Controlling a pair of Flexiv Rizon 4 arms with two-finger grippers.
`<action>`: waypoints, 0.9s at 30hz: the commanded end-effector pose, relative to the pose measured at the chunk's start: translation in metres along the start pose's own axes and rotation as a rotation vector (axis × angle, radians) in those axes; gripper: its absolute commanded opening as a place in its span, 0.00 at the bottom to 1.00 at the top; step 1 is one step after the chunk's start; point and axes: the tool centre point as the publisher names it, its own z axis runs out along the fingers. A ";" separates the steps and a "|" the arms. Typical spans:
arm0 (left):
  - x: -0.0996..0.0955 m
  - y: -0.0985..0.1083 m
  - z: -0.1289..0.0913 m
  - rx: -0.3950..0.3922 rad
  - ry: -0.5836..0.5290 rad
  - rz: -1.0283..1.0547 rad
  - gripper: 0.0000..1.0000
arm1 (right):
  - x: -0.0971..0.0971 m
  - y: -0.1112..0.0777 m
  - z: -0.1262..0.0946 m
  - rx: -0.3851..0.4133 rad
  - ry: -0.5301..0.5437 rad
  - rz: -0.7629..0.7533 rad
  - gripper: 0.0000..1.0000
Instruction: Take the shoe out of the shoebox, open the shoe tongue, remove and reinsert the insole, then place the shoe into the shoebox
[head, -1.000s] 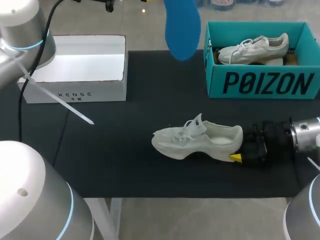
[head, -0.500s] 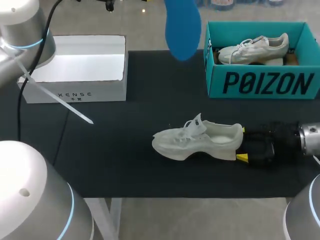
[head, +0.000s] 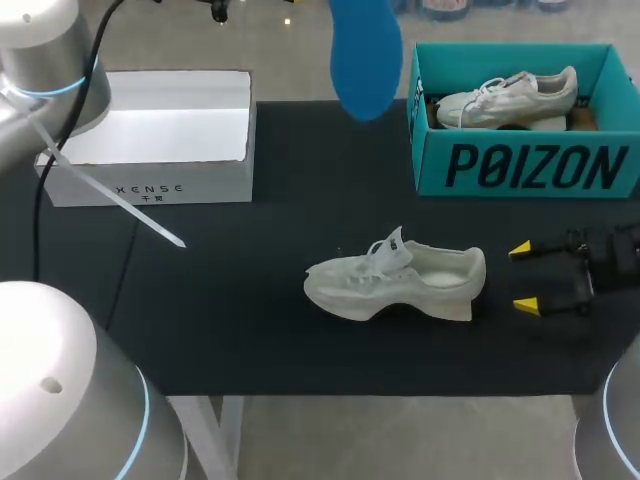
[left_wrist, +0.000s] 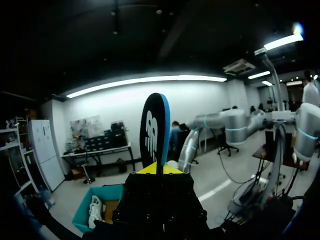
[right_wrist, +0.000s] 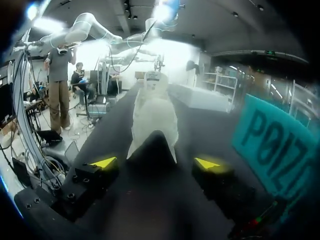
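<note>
While your right gripper sits wide open just off the heel of the shoe, lined up with its long axis, your left gripper is clamped on the blue insole, held upright well beyond the shoe, so I'd guess that arm's got the long trip.

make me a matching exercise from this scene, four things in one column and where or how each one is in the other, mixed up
Things:
1. blue insole
2. pale shoe
3. teal shoebox
4. right gripper

States:
A. open, just behind the pale shoe's heel, not touching it
B. has a second shoe inside
C. stands on the black table
D. clamped in the left gripper, up off the table

Pairs: 1-D, 2-C, 3-B, 4-A
</note>
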 end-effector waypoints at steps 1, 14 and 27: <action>0.000 0.000 0.000 0.001 0.000 0.001 0.00 | 0.006 0.034 -0.013 0.310 0.000 -0.017 1.00; 0.000 0.000 0.000 0.001 0.000 0.001 0.00 | -0.005 0.075 -0.014 0.707 0.041 -0.078 1.00; 0.000 0.000 0.000 0.001 0.000 0.001 0.00 | -0.014 0.088 -0.025 0.778 0.042 -0.105 1.00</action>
